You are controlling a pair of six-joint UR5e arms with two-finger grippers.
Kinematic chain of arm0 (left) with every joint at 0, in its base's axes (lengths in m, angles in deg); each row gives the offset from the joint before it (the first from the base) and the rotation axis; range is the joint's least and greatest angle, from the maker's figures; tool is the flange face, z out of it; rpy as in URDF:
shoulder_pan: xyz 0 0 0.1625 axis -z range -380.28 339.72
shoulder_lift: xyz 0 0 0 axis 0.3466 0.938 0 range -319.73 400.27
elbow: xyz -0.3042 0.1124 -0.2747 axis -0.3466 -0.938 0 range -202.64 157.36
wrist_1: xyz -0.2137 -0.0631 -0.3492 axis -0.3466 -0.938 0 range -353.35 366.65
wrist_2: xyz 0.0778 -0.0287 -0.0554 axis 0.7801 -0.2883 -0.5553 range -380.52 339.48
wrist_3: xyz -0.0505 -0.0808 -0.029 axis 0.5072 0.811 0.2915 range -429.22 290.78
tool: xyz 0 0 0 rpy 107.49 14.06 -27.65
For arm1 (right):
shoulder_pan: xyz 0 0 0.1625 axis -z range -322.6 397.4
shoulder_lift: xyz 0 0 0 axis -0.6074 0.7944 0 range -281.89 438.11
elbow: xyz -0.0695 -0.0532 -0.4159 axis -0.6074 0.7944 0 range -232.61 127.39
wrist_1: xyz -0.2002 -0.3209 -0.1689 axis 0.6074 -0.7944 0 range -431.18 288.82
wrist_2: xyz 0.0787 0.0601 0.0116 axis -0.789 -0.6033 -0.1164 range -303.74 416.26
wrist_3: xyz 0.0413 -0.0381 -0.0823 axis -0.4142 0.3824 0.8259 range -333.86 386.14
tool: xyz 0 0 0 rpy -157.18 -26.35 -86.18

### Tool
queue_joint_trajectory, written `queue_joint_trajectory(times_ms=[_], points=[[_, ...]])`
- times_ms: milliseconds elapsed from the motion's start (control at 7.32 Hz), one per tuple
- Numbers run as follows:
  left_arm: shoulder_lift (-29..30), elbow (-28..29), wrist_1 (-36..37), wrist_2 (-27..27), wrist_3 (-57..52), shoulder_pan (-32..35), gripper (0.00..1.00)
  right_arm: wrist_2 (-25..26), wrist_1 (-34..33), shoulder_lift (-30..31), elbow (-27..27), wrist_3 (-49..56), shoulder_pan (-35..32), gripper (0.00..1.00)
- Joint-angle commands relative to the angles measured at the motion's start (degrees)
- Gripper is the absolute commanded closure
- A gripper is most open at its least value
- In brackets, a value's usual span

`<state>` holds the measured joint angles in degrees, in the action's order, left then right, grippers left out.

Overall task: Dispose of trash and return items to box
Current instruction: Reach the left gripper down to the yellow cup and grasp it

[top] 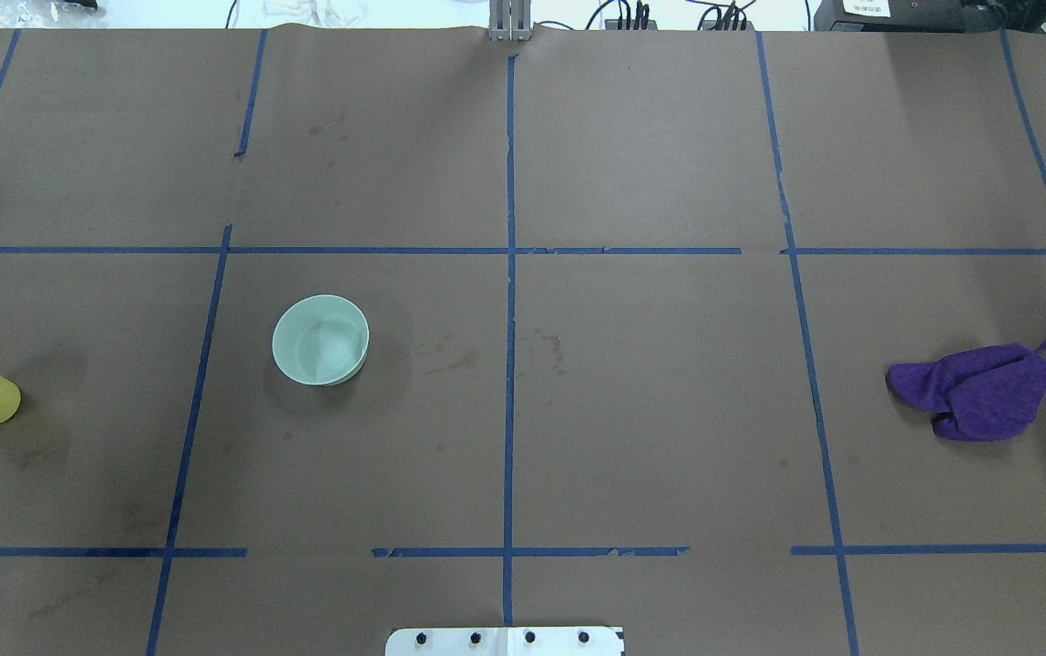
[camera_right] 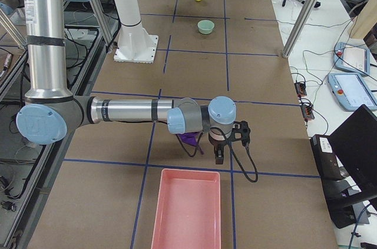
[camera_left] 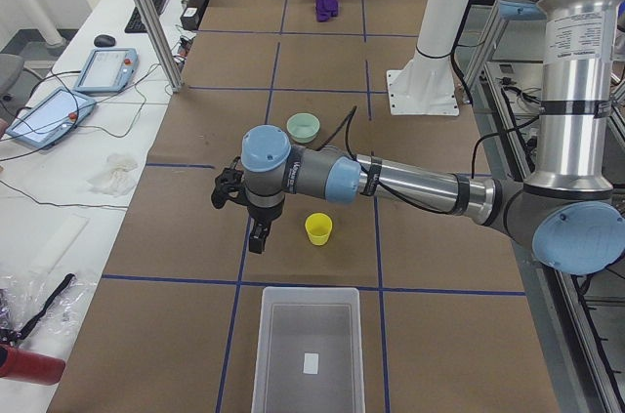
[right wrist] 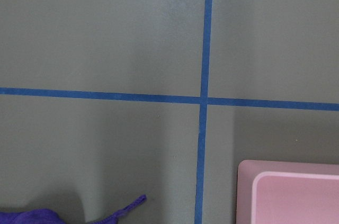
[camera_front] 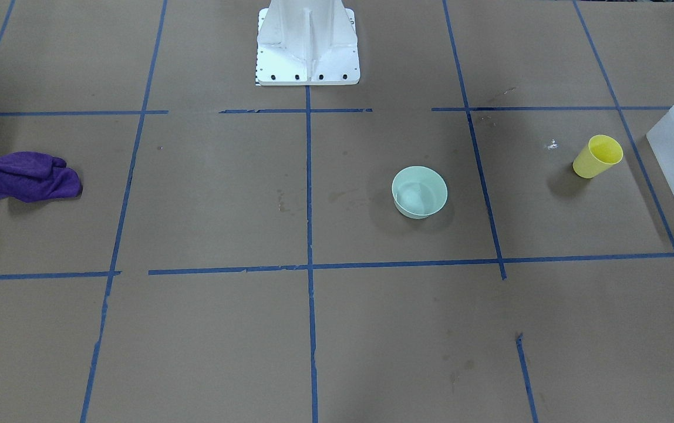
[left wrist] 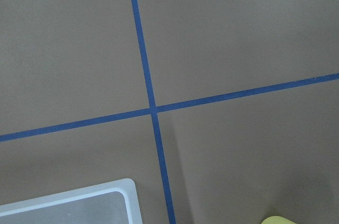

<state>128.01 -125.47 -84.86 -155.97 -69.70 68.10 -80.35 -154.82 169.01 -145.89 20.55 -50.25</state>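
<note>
Cups: I count one yellow cup (camera_front: 597, 155).
Bowls: I count one green bowl (camera_front: 419, 191).
Cloths: I count one purple cloth (camera_front: 30, 176).
Bins: I count two, one clear box (camera_left: 293, 345) and one pink bin (camera_right: 187, 213).
Robot arms: I count two, the left arm (camera_left: 410, 182) and the right arm (camera_right: 129, 110).
Pedestals: I count one white pedestal (camera_front: 307, 47).

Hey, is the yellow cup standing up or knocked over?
Upright. The yellow cup stands on its base with its open mouth up, outside the box.
</note>
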Motion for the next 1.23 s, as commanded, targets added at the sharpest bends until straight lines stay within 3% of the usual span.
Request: queue_joint_trajectory(times_ms=[0, 410, 547, 1094], points=[[-0.5, 0.2, -0.1, -0.6, 0.2, -0.1, 0.00, -0.8, 0.3, 0.1, -0.1, -0.5, 0.4, 0.00], [-0.3, -0.4, -6.8, -0.6, 0.3, -3.4, 0.00, -0.7, 1.1, 0.3, -0.1, -0.6, 1.8, 0.00], [-0.8, -0.3, -7.4, -0.3, 0.6, -8.0, 0.00, -0.6, 1.1, 0.2, -0.2, -1.0, 2.4, 0.00], [-4.3, 2.0, -8.4, 0.7, 0.3, -16.4, 0.00, -0.7, 3.1, 0.2, -0.1, -0.9, 3.8, 0.00]])
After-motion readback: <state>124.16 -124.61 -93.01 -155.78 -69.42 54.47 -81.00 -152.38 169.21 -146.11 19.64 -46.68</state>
